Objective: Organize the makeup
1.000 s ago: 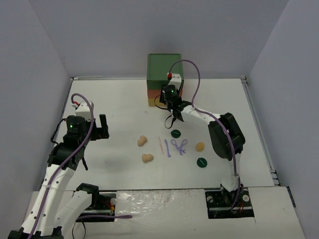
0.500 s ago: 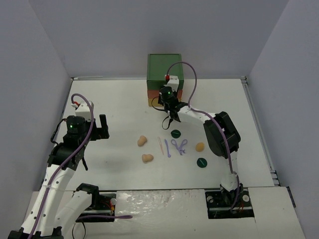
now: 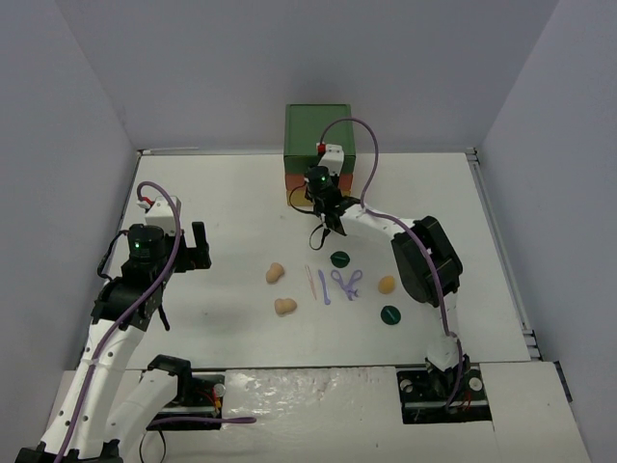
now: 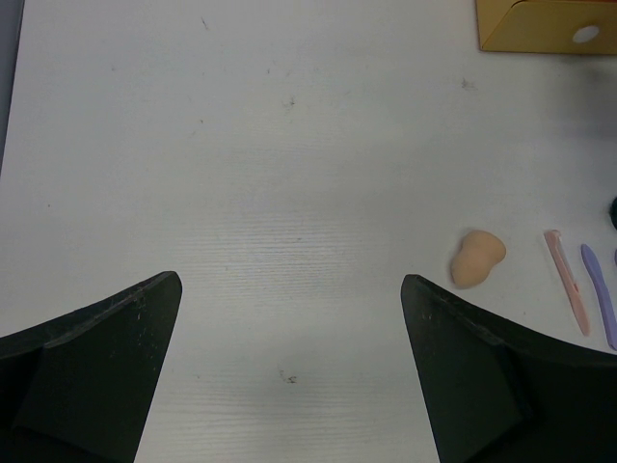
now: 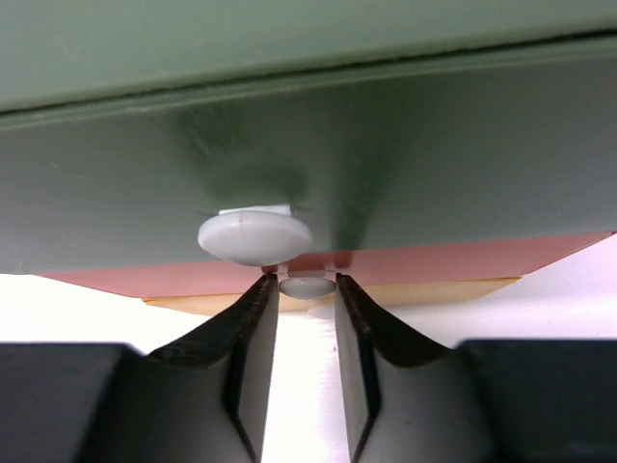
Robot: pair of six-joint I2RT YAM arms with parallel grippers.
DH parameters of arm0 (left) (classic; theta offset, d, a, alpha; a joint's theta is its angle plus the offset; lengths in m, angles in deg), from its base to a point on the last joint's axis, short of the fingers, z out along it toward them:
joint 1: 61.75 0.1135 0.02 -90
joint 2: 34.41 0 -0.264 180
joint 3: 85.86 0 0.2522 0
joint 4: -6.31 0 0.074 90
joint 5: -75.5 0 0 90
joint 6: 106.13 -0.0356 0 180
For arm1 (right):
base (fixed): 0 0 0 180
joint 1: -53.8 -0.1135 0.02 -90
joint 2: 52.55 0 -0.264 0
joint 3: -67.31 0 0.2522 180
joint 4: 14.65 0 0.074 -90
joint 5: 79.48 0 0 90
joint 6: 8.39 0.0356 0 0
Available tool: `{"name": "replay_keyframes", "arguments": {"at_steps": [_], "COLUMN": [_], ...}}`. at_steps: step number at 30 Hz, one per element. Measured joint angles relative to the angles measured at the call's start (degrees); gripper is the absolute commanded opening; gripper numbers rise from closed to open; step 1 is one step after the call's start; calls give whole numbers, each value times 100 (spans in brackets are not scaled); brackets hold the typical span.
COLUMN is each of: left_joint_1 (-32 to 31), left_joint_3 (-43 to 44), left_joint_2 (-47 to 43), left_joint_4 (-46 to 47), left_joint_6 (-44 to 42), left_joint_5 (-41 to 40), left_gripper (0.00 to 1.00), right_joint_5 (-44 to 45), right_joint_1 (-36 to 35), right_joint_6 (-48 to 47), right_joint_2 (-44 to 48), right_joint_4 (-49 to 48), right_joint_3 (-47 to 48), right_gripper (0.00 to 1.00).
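Note:
My right gripper [image 3: 319, 192] is at the front of the drawer box [image 3: 319, 133]. In the right wrist view its fingertips [image 5: 262, 301] are shut on the small white knob [image 5: 308, 286] of the orange drawer [image 5: 453, 258], under the green drawer's larger knob [image 5: 254, 236]. The makeup lies mid-table: three tan sponges [image 3: 275, 273] [image 3: 285, 307] [image 3: 387, 285], two dark green discs [image 3: 338, 258] [image 3: 389, 313], lilac tools [image 3: 347, 283] and a pale orange stick [image 3: 310, 281]. My left gripper [image 3: 190, 253] [image 4: 289, 376] is open and empty above bare table, left of a sponge [image 4: 477, 258]. No black-and-red sticks show.
The box stands against the back wall with green, orange and yellow drawers; the yellow drawer [image 4: 545, 24] shows at the top right of the left wrist view. Grey walls close in the white table [image 3: 212, 203] on three sides.
My right gripper has moved a little left, in against the drawer box front. The left arm and the makeup have not moved.

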Motion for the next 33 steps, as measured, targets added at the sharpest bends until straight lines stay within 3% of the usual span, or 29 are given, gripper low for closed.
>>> {"name": "replay_keyframes", "arguments": {"at_steps": [7,17,33], "left_joint_1": [0,0,0], "left_joint_3": [0,0,0], "left_joint_2": [0,0,0], "left_joint_4": [2,2,2], "left_joint_6": [0,2,3], "left_joint_5": [0,0,-1], "left_gripper": [97,97,97], "right_joint_5": [38,45,395], "right_joint_1": [-10,-58,-571], "right_joint_6": [42,121,632], "right_joint_2": [-27,37,1173], "right_joint_4": [33,-120,-117], "right_joint_3": [25,-154,-1673], "right_gripper": [1,0,0]}}
